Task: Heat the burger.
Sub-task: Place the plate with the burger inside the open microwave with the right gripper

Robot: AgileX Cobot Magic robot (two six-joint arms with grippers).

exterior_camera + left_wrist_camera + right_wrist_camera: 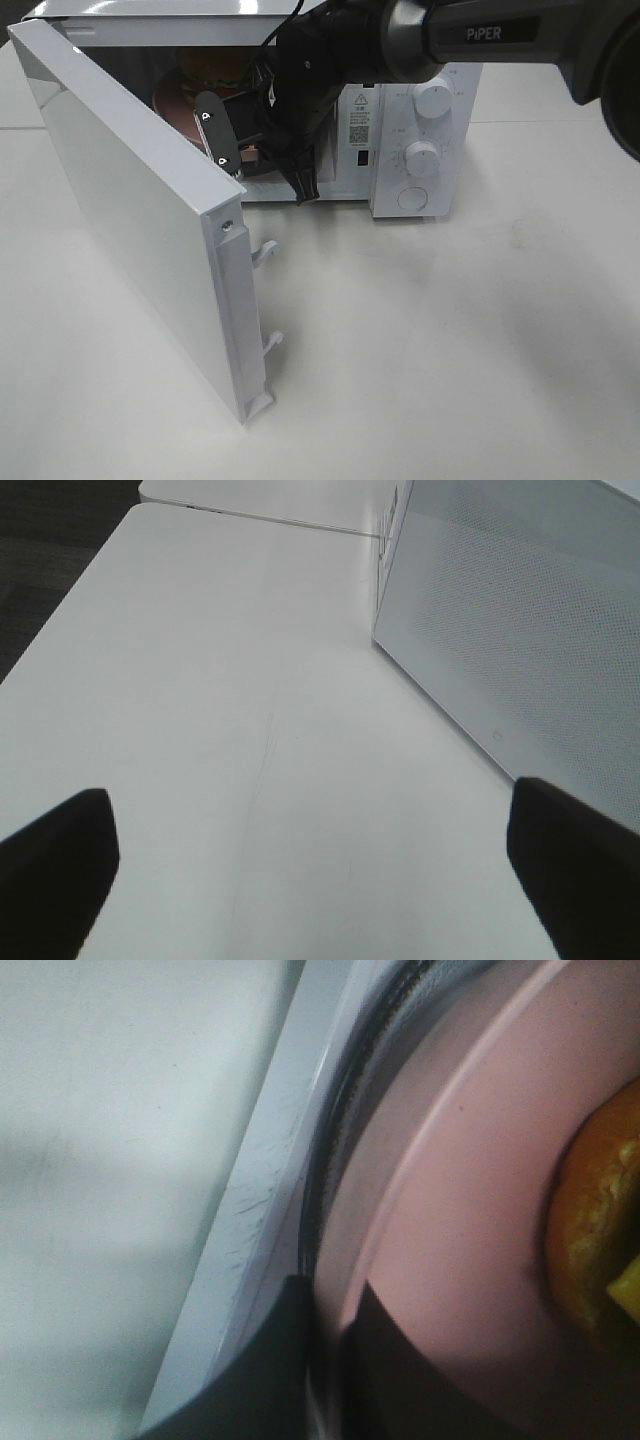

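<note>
The burger (205,66) is sitting on the pink plate (450,1210) inside the open microwave (425,150), upper left of the high view. The right tool (332,1305) is pinching the plate's rim, clenched tight. The left tool (315,830) is hanging spread wide over the desk (250,680).

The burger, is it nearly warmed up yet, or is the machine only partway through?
Neither, the heating hasn't started. Done: the microwave door stands open and the burger, on its pink plate, sits inside. In hand: the right pincer grips the plate's rim; the left pincer hangs open over the table. Left: let go, pull out, shut the door, set the knobs.
</note>
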